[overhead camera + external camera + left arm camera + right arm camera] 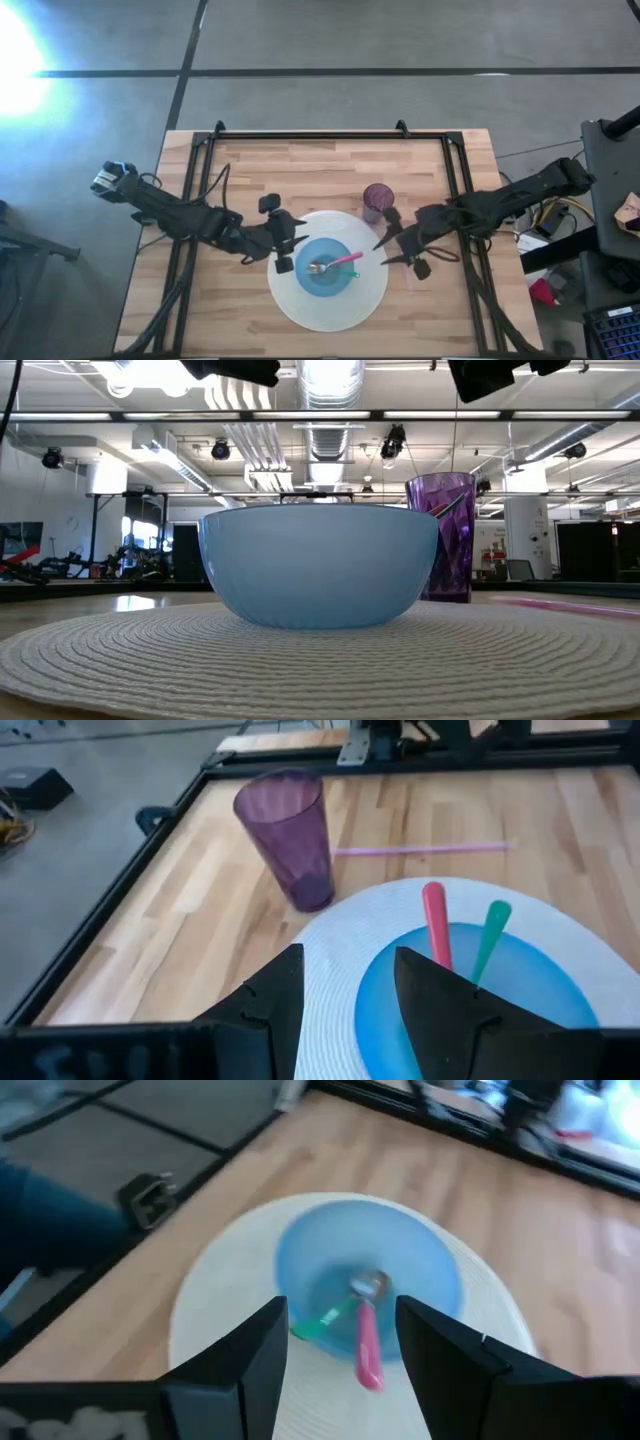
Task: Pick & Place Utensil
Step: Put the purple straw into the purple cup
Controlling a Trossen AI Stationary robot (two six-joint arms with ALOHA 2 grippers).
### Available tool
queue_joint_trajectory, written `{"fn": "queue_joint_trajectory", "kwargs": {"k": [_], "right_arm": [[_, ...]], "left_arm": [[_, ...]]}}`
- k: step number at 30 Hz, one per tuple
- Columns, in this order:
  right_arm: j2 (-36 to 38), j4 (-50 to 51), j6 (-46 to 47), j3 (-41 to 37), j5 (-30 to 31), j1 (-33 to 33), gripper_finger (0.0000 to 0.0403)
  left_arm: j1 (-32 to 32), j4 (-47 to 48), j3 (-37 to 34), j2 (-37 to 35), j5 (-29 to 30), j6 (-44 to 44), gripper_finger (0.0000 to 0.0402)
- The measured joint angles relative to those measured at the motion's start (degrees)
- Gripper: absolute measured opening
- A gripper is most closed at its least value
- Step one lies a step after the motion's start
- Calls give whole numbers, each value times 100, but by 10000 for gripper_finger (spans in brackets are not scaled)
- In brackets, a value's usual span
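Observation:
A blue bowl [324,266] stands on a round white placemat [300,305]. In it lie a pink-handled spoon [366,1335] and a green-handled utensil [320,1322], heads down in the bowl and handles leaning on its rim. My left gripper [289,246] hovers open just left of the bowl, seen also in its wrist view [350,995]. My right gripper [386,251] hovers open to the right of the bowl and looks down at it [345,1355]. Neither touches anything.
A purple faceted cup [377,200] stands upright beyond the bowl's right side, just off the placemat. A thin pink straw [420,847] lies on the wood to the right of the placemat. A black metal frame [310,134] runs along the table's far and side edges.

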State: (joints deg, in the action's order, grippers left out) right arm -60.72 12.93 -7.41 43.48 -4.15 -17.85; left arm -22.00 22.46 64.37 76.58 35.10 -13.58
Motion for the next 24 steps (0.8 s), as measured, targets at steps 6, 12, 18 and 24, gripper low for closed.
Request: {"fn": "queue_joint_trajectory", "kwargs": {"k": [6,12,18,24], "right_arm": [[435,624,1366,0,558,0,182],[559,1408,2857,0,554,-89,174],[515,1695,3861,0,510,-398,169],[376,1690,4823,130,507,-798,168]], "left_arm": [[337,93,-2,-56,-677,17,151],[669,254,0,-207,-1018,335,151],[1088,360,1,-441,-1961,714,151],[1378,578,-2,-658,-2259,1155,151]]}}
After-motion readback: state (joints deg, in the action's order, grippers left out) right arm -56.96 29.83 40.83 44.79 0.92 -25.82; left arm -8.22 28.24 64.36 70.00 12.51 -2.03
